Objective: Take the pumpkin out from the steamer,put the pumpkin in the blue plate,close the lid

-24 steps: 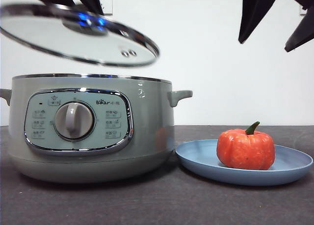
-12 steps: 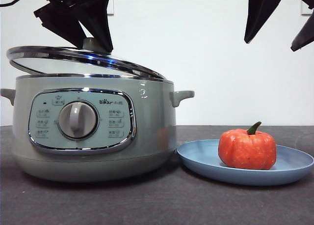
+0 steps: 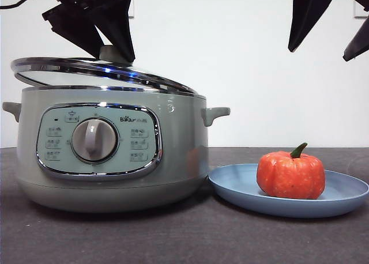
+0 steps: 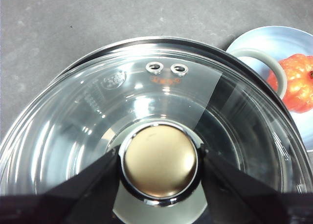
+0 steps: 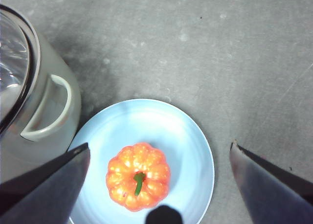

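The left hand (image 4: 159, 182) is clamped tight, while the right hand (image 5: 159, 177) hangs spread wide.

Glowing evenly and brightly in all views, under soft overhead light. Throwing a dim shadow under the steamer (image 3: 109, 154) and beneath the blue plate (image 3: 346, 198) toward 6 o'clock. Flashing glare on the chrome rim of the lid (image 3: 86, 68), with blue glints near its knob. Reflecting white streaks across the lid's glass in the left wrist view. Blurring softly at the jaws along both wrist views' lower edges. Washing out the plate's centre around the pumpkin (image 5: 138, 182).
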You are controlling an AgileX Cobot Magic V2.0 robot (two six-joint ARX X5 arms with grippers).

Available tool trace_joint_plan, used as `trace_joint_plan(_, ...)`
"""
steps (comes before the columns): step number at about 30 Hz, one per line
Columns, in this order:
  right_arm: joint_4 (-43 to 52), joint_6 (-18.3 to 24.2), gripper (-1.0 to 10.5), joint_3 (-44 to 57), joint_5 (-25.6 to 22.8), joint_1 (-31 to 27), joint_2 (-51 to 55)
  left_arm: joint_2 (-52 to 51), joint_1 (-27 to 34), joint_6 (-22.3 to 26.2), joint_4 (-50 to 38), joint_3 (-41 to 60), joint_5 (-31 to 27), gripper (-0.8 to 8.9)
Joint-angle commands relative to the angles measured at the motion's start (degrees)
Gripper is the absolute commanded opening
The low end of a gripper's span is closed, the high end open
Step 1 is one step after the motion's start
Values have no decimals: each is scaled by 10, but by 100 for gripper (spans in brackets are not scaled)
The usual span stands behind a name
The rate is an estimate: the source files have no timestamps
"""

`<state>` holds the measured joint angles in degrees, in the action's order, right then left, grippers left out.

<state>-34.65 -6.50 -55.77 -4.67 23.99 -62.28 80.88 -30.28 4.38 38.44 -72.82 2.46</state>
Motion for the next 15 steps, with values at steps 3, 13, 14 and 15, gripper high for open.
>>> trace_joint_plan(3, 3, -5, 473, 5, -2, 0, 1, 7, -8, -1, -24, -3, 5, -8)
trace_joint_plan(13, 3, -5, 473, 5, -4, 0, 1, 6, -9, -1, -21, -3, 5, -8)
trace_joint_plan(14, 3, -5, 473, 5, -4, 0, 1, 4, -9, -1, -19, -3, 5, -8)
trace_joint_plan(15, 3, -5, 473, 5, -4, 0, 1, 2, -9, -1, -19, -3, 5, -8)
